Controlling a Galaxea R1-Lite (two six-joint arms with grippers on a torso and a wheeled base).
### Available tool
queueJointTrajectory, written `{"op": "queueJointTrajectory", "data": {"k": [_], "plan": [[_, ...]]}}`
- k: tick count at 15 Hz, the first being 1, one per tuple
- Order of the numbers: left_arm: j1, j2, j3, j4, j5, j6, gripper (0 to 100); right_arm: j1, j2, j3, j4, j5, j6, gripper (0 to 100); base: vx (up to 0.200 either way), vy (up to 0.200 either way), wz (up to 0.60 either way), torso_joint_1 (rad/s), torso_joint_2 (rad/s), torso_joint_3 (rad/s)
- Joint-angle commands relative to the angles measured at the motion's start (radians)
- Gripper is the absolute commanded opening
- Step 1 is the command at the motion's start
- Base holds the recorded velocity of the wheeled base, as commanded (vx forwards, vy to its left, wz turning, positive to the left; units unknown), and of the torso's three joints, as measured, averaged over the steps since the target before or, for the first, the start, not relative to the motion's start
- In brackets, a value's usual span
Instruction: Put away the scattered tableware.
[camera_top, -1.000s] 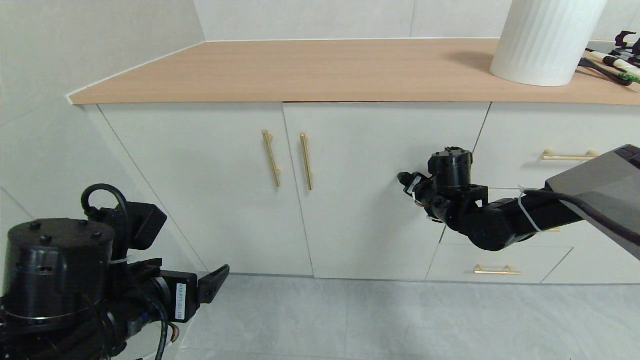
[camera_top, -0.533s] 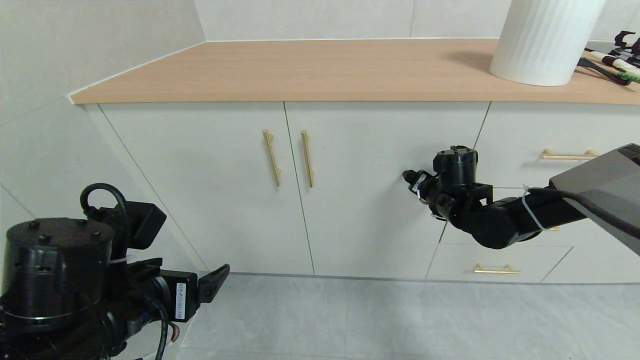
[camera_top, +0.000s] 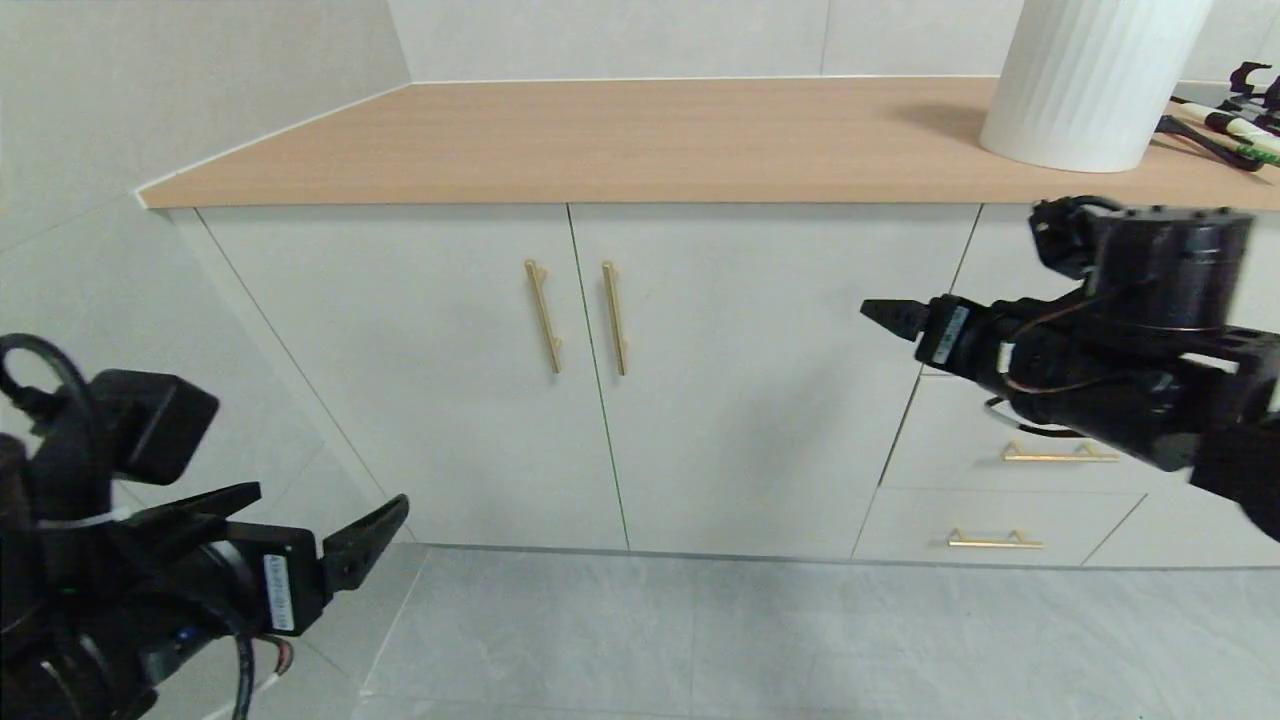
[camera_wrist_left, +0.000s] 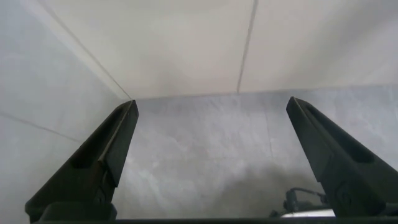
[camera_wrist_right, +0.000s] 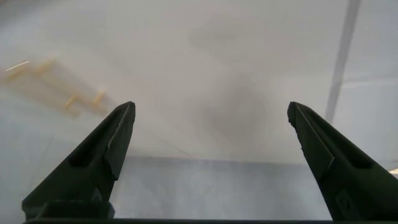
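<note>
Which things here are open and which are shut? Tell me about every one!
Left white cabinet door with gold handle: shut.
Right white cabinet door with gold handle: shut.
White drawers with gold handles: shut.
Tall white ribbed container: upright on the wooden countertop.
Left gripper: open, empty.
Right gripper: open, empty.
</note>
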Motion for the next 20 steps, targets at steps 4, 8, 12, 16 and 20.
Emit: {"op": "queueJointTrajectory", "data": {"k": [4,8,12,16,20], "plan": [[0.085,-0.494,0.096,0.208,0.039,0.021,100,-0.036,-0.895,0.423,0.213,-0.114,-0.389,100,0.000,0.000,0.00,0.000,0.00,0.000],[0.235,-0.803,0.066,0.483,0.036,0.058,100,-0.228,-1.387,0.363,0.686,-0.123,-0.447,100,0.000,0.000,0.00,0.000,0.00,0.000],[0.403,-1.011,0.154,0.538,0.033,0.104,100,-0.331,-1.521,0.340,0.822,-0.194,-0.453,100,0.000,0.000,0.00,0.000,0.00,0.000],[0.527,-1.140,0.309,0.513,0.045,0.176,100,-0.454,-1.576,0.400,0.839,-0.253,-0.465,100,0.000,0.000,0.00,0.000,0.00,0.000],[0.527,-1.140,0.447,0.348,0.041,0.166,100,-0.464,-1.620,0.571,0.813,-0.233,-0.450,100,0.000,0.000,0.00,0.000,0.00,0.000]]}}
